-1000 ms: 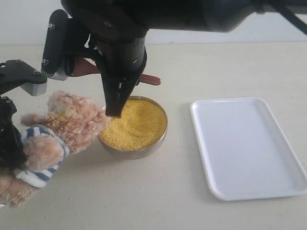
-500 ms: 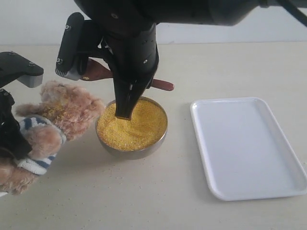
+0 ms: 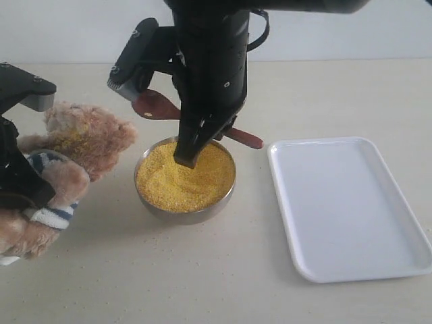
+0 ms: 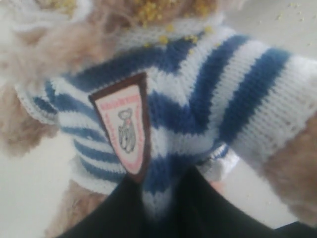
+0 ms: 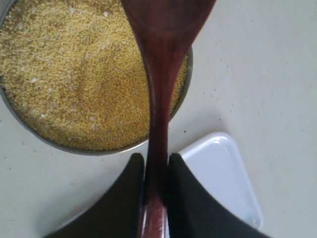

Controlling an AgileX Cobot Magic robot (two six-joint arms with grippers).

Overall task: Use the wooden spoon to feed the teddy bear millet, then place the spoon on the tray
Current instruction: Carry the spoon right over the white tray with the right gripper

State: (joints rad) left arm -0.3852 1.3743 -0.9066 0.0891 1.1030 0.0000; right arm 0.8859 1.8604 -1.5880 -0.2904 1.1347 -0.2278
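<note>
The right hand (image 3: 192,152) is clamped narrowly on the spoon (image 3: 154,105), its fingers pinching the slim handle partway along. The handle's end pokes out past the hand on one side and the oval end reaches out on the other. The part of the oval end that shows looks bare, with no grain on it. Straight below this hand sits the metal bowl (image 3: 185,214), heaped with millet (image 3: 185,182). The tray (image 3: 347,209) lies on the tabletop (image 3: 223,270) off the handle-end side of the hand, apart from the bowl and with nothing on it.

The left hand (image 4: 159,196) is closed on the bear (image 4: 198,99), its dark fingers pressed into the striped shirt just below the badge (image 4: 126,131). The bear leans toward the bowl on the spoon-head side of the right hand, near it but not touching the spoon.

Yellow grains cling to the fur around the bear's face and collar, and a few specks lie on the tabletop. From that and the bare spoon, the feeding looks done, or at least one serving given. What is left is the second half: carrying the spoon across to the tray and setting it down.
</note>
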